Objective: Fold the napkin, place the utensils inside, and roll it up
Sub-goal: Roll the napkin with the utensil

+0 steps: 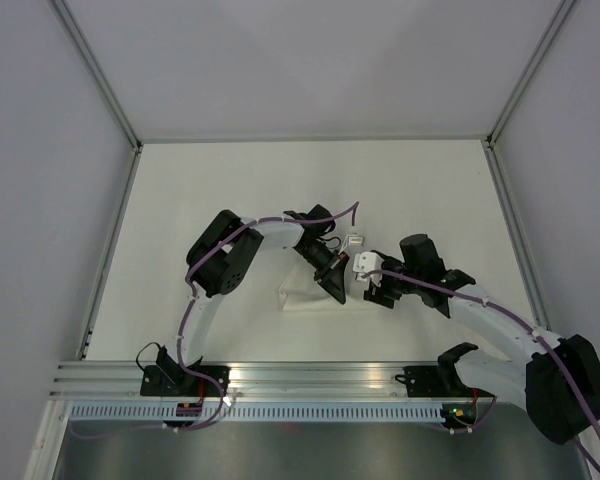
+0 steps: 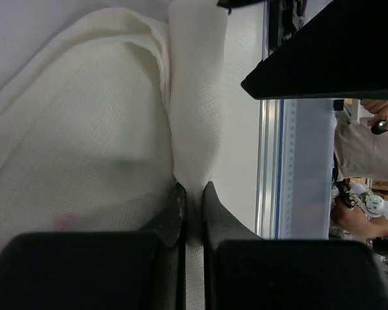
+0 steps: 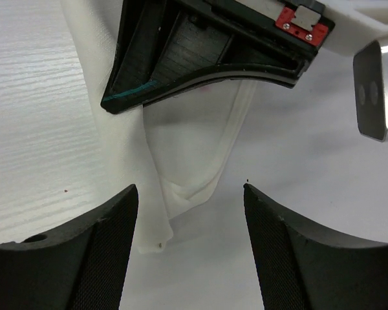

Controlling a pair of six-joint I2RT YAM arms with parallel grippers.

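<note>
The white napkin (image 1: 302, 298) lies bunched on the table between the two arms. My left gripper (image 1: 334, 286) is shut on a raised fold of the napkin (image 2: 194, 116); its jaws pinch the cloth (image 2: 193, 191). In the right wrist view a corner of the napkin (image 3: 174, 161) hangs down from the left gripper (image 3: 207, 45). My right gripper (image 3: 191, 194) is open, its fingers either side of that hanging corner and apart from it. In the top view the right gripper (image 1: 373, 290) is just right of the left one. No utensils are in view.
A small white and grey part of my left arm shows just behind the grippers. A metal frame rail (image 1: 280, 375) runs along the near edge, and walls enclose the table on three sides.
</note>
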